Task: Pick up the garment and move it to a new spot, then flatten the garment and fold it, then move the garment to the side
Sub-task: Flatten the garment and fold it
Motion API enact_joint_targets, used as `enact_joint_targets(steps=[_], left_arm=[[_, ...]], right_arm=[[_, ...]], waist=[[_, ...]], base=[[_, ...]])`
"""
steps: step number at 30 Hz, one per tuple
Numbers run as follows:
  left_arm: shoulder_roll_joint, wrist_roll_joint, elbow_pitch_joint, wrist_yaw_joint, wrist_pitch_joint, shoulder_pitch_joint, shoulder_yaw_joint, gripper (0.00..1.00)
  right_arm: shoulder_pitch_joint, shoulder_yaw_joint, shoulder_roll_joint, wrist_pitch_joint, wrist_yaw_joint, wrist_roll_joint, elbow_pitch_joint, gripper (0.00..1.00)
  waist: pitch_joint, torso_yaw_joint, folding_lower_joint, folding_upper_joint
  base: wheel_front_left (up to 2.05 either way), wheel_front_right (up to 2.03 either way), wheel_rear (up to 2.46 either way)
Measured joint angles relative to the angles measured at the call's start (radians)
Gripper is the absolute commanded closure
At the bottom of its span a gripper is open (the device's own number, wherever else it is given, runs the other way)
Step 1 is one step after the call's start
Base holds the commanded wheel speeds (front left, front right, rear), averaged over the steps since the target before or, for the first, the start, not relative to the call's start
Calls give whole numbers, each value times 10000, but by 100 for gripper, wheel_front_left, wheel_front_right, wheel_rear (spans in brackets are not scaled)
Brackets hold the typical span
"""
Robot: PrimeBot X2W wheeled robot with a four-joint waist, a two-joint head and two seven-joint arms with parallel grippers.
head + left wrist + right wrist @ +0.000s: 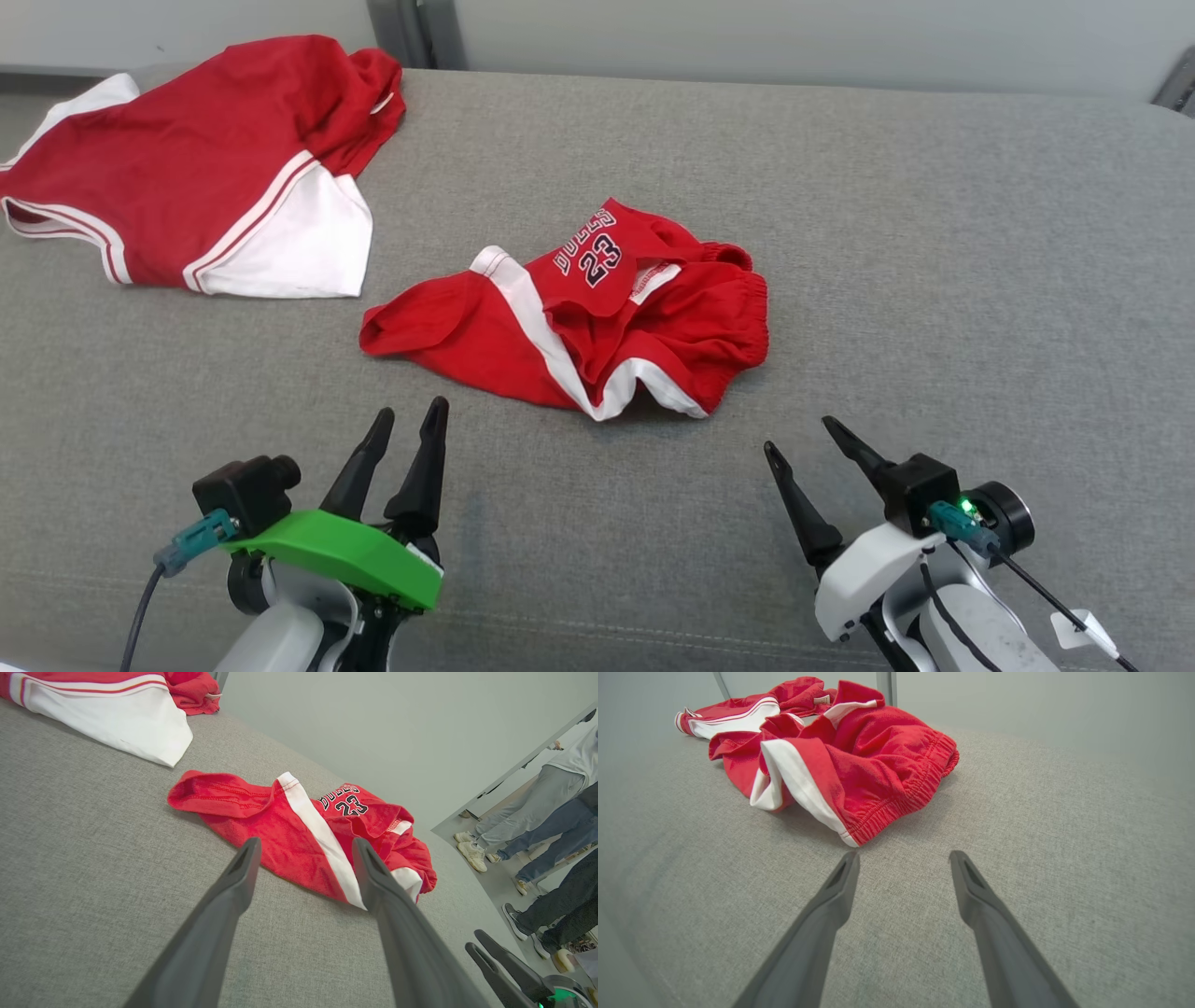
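Crumpled red-and-white jersey shorts (pixel 597 308) lie in the middle of the grey fabric surface (pixel 934 280).
Head view: left gripper (pixel 411 408) and right gripper (pixel 798 434) both spread wide, empty, near the shorts. Left wrist: shorts beyond the fingers (pixel 224 905). Right wrist: elastic waistband (pixel 901 802) just ahead.

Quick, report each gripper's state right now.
Left gripper: open, holding nothing.
Right gripper: open, holding nothing.
Both sit short of the crumpled red shorts.
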Motion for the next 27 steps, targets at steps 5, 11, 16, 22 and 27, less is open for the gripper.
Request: enact_joint_targets(steps=[5,11,16,22,27], left_arm=[[-63,318,-224,40,0,2,4,0],[-198,629,-428,42,0,44,146,0],[-286,723,-541,69,0,182,334,0],[-449,978,-683,67,0,192,445,0],[-583,1141,-725,56,0,196,644,0]], right_arm=[[-468,-52,-19,178,36,-6,523,0],[-790,-21,-25,385,148,63,1097,0],[-1290,138,4,546,178,132,1417,0],[-1749,201,4,633,261,232,1747,0],[-2095,245,6,577,265,244,1981,0]], waist=[[239,403,0,0],[543,912,0,0],[835,1237,0,1],[1179,1481,0,1],[1341,1642,0,0]], base=[[0,0,0],[0,0,0],[0,0,0],[0,0,0],[0,0,0]])
